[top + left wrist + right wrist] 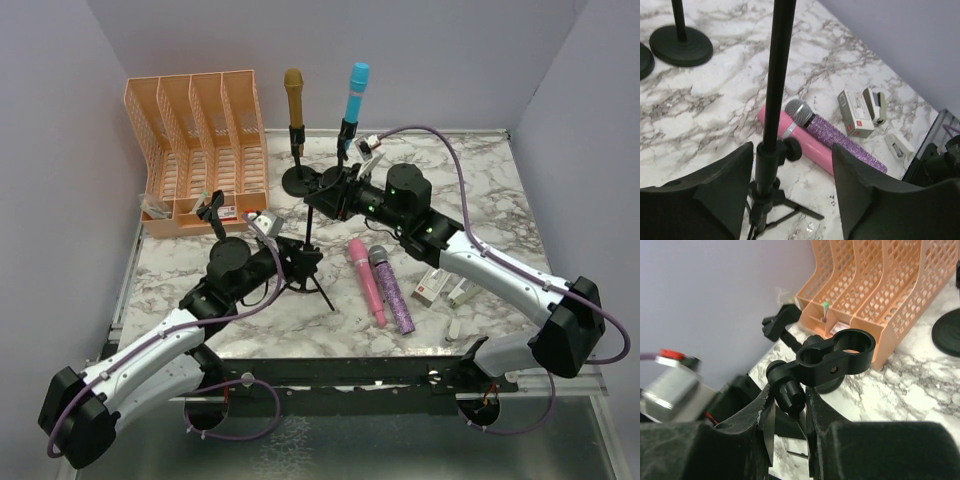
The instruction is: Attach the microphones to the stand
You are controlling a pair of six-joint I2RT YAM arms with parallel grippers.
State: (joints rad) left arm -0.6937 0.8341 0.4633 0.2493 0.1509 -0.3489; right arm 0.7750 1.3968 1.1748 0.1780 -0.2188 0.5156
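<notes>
A gold microphone point(293, 90) and a cyan microphone point(357, 85) stand upright in clips on round-base stands at the back. The pink microphone point(366, 280) point(807, 140) and the glittery purple microphone point(393, 290) point(840, 140) lie side by side on the marble. A black tripod stand point(308, 255) point(776, 85) stands mid-table. My left gripper point(289, 263) point(792, 185) is open, its fingers either side of the stand's lower pole. My right gripper point(323, 200) point(790, 402) is shut on the knob of the stand's empty clip point(837, 355) at the top.
An orange file organizer point(195, 145) point(880, 295) fills the back left, with another empty black clip point(212, 210) point(782, 322) in front of it. A small white-and-red box lies right of the purple microphone. Round stand bases point(681, 46) sit behind the tripod.
</notes>
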